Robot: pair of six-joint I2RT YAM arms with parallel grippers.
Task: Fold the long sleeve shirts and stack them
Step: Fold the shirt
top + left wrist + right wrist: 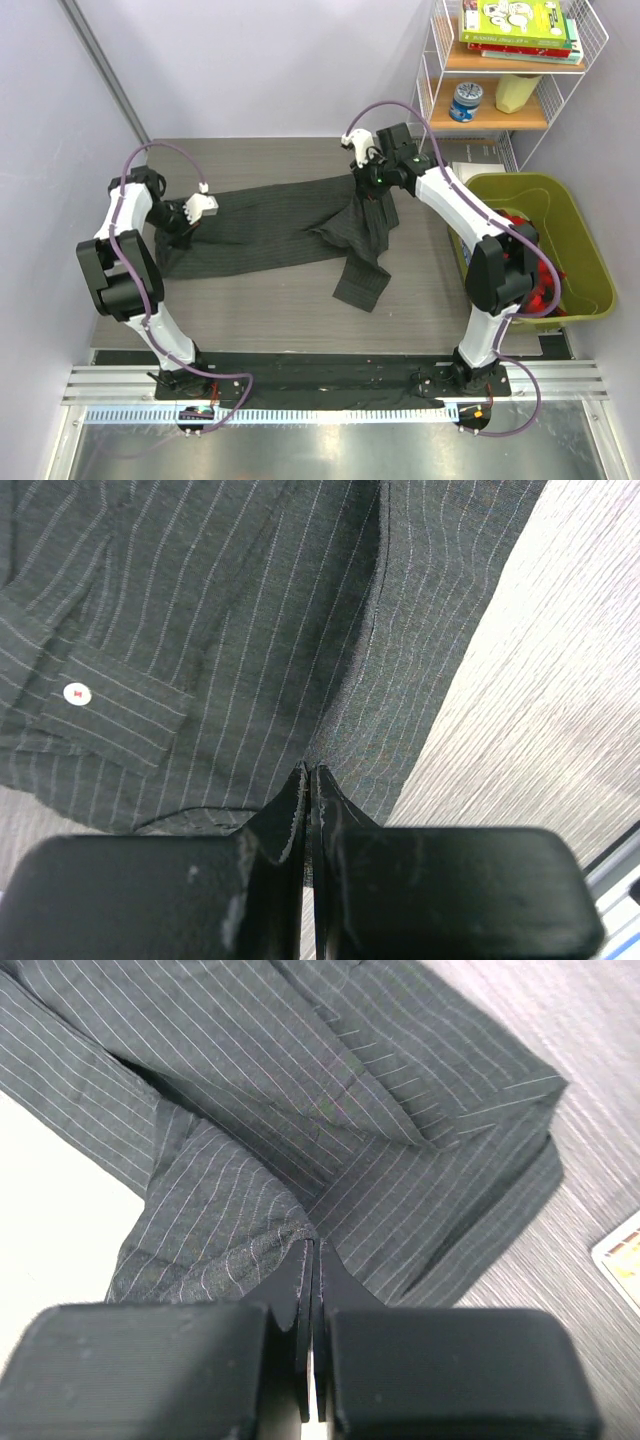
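At left, the left gripper (188, 224) pinches shut on one edge of a dark charcoal pinstriped long sleeve shirt (270, 228) spread across the grey wood-grain table (260, 300). At right, the right gripper (376, 196) clamps the shirt's bunched, raised cloth. A clean fold likely needs both arms moving together, cloth taut.

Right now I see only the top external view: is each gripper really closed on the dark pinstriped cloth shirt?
Observer: Yes for the left gripper: its wrist view shows it shut on an edge of the dark charcoal pinstriped long sleeve shirt.
Operator: And the right?
Observer: The right gripper is shut on a bunched fold of that shirt.
Operator: Anything else near the left one?
Observer: A small white button on a cuff, lying flat on the cloth.
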